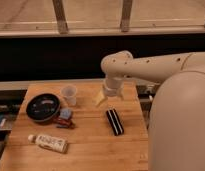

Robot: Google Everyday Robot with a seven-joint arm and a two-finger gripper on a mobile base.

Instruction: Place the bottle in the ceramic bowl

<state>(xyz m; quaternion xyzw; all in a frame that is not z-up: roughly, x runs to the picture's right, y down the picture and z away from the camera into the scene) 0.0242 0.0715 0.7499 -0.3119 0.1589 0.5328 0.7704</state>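
Observation:
The white bottle (48, 143) with a pale cap and dark-printed label lies on its side near the front left of the wooden table (86, 150). The round black ceramic bowl (43, 107) sits at the left, behind the bottle, with nothing in it. My gripper (101, 98) hangs from the white arm over the back middle of the table, right of the cup and far from the bottle and bowl.
A translucent plastic cup (69, 94) stands right of the bowl. A small blue and red object (64, 118) lies between bowl and bottle. A black rectangular bar (114, 122) lies right of centre. A dark ledge and window frame run behind the table.

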